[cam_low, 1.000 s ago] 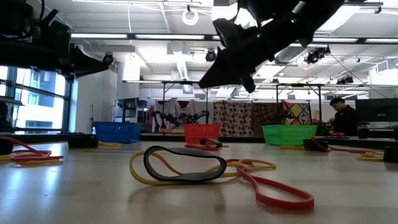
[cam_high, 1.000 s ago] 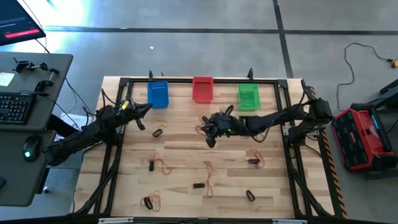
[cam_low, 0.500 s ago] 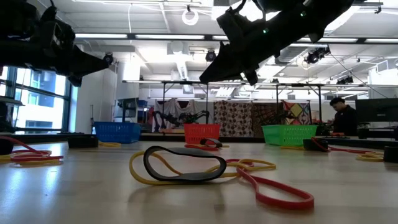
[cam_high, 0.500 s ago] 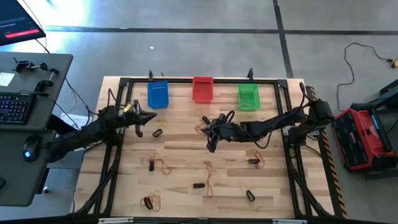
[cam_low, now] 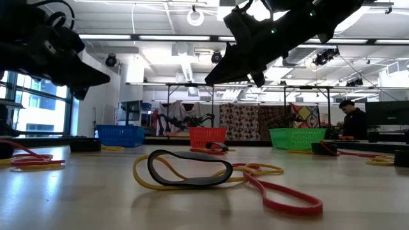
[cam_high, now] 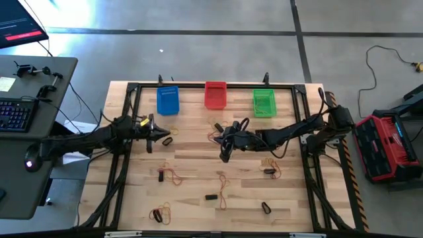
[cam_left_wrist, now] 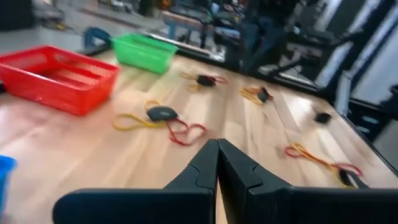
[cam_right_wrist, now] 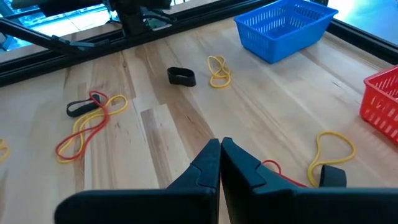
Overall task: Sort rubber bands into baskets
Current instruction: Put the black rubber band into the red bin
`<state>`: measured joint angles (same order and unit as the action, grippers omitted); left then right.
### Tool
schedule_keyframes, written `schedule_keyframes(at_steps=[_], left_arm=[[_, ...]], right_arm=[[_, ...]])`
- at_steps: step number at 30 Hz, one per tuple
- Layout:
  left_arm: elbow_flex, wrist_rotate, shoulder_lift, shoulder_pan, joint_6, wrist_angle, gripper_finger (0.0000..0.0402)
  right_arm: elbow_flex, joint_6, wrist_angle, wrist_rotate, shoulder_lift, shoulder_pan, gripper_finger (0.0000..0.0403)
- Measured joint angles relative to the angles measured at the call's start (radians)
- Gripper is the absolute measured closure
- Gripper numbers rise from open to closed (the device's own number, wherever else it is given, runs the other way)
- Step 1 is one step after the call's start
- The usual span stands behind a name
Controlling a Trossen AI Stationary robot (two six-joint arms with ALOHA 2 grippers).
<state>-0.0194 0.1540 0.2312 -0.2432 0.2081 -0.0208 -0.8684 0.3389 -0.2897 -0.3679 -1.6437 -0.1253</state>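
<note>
**Bands still scattered, both grippers closed and empty**

A pale wooden table (cam_high: 198, 165) is sitting in a black frame on a grey workshop floor, with a desk and keyboard (cam_high: 14, 112) off to one side and a red toolbox (cam_high: 383, 147) to the other. In the low view a person (cam_low: 353, 119) is sitting at a screen far behind the table.

Three baskets are lining the far edge: blue (cam_high: 168, 100), red (cam_high: 215, 95), green (cam_high: 264, 102). All three are looking empty, so sorting is probably just starting.

Rubber bands are lying loose in small tangles across the boards. One black band (cam_high: 167, 141) is resting just beside the left gripper (cam_high: 158, 135), whose fingers are pressed together holding nothing; it is hovering above the wood, likely lining up on that band. The right gripper (cam_high: 225, 153) is reaching toward the table's middle, also clamped shut and empty, near a red-and-yellow cluster (cam_high: 217, 134) in front of the red basket. More mixed tangles (cam_high: 160, 213) are waiting along the near edge.
</note>
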Motion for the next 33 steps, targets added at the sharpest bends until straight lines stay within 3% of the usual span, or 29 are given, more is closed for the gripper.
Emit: schedule_keyframes(at_steps=[7,16,26,33], left_arm=[[-0.024,0.000,0.094,0.116,0.045,0.017,0.0401],[-0.186,-0.204,0.281,0.216,0.052,0.135,0.0401],[-0.374,-0.191,0.518,0.220,0.024,0.351,0.0398],[-0.408,-0.201,0.658,0.220,0.046,0.420,0.0350]], right_arm=[[0.000,0.000,0.000,0.000,0.000,0.000,0.0402],[0.000,0.000,0.000,0.000,0.000,0.000,0.0402],[0.000,0.001,0.000,0.000,0.000,0.000,0.0402],[-0.001,0.001,0.000,-0.001,0.000,-0.014,0.0402]])
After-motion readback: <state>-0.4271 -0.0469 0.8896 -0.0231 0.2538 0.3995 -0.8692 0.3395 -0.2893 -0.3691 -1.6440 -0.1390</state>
